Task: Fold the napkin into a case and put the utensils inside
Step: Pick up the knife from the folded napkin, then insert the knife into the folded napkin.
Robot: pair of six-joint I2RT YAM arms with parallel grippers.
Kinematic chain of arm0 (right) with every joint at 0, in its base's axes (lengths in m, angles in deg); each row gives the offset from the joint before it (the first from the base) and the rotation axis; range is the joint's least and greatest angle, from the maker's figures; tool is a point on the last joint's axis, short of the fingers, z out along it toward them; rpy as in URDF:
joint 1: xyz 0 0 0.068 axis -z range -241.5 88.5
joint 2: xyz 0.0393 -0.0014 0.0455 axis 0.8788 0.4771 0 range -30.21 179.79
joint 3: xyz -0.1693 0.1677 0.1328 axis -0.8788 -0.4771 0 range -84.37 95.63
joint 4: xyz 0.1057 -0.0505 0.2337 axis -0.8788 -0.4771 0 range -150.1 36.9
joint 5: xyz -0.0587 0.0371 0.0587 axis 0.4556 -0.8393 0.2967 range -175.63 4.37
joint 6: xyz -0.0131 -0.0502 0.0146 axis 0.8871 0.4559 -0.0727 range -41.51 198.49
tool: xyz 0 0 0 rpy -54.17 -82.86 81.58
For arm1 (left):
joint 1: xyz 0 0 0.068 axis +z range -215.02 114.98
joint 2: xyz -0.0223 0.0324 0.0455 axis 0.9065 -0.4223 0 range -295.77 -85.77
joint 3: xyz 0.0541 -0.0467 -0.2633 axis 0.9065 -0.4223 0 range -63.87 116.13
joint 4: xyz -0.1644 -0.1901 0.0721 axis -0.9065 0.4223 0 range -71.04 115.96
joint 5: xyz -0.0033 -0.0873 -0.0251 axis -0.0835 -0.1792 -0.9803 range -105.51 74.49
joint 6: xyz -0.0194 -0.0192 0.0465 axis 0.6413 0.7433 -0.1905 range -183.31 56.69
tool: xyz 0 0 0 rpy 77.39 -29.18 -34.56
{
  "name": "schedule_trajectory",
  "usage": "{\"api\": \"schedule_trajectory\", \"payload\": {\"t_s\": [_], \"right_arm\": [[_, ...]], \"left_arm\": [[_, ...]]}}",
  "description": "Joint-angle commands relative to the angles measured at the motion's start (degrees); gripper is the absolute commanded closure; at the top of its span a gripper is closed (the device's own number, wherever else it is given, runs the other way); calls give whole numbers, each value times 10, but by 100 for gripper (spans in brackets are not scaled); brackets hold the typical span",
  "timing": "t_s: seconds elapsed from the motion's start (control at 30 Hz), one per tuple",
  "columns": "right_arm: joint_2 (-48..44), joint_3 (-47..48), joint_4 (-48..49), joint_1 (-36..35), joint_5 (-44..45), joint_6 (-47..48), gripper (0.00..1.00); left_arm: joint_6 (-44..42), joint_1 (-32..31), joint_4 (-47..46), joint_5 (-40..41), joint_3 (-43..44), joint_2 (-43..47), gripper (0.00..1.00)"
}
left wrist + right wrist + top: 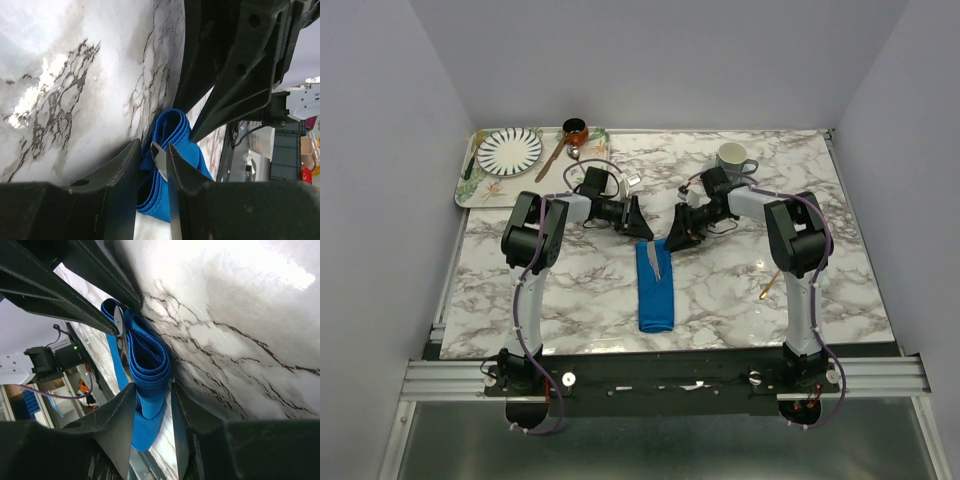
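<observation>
The left gripper [152,150] fills the bottom of the left wrist view. Its jaws stand part-way apart, straddling one edge of the case [172,127] and the tip of the silver utensil [159,161]. The tip lies against the inner face of one finger. Whether the jaws pinch either item cannot be determined.

The right gripper [153,390] also has its jaws part-way apart, and it straddles the far end of the case. The folded cloth fills most of the gap. A firm clamp cannot be confirmed.

Location: the case lies on the worktop [570,290] between the two arms. Its long axis runs from the far side toward the arm bases, with the near end slanted slightly right. Both grippers meet at its far end, the left from the left and the right from the right.

The silver utensil lies along that same axis at the far end of the case.

The gold spoon [769,287] lies diagonally on the worktop, well apart to the right, beside the right arm. The right arm is the nearer one.

Judgement: the coming move probably slides the silver utensil along the long axis, toward the near end.
</observation>
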Motion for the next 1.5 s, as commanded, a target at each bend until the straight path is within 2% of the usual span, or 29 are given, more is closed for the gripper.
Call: {"api": "schedule_trajectory", "payload": {"t_s": [0.0, 0.23, 0.4, 0.43, 0.83, 1.03, 1.47], "right_arm": [[23, -2, 16, -3, 1, -6, 60], [24, -2, 18, -3, 7, -5, 74], [27, -1, 20, -3, 5, -12, 80], [28, 0, 20, -3, 4, -13, 84], [30, 7, 25, -4, 11, -25, 85], [30, 7, 27, -3, 17, -27, 87], [21, 0, 27, -3, 24, -29, 87]], "left_arm": [[35, -3, -46, -27, 4, -12, 70], [60, -5, -90, -28, -1, 3, 85], [88, -8, -124, -39, -18, 18, 91], [91, -9, -127, -42, -22, 20, 92], [118, -19, -175, -49, -89, 58, 96], [174, -23, -250, -42, -118, 72, 96], [174, -24, -260, -34, -149, 73, 94]]}}
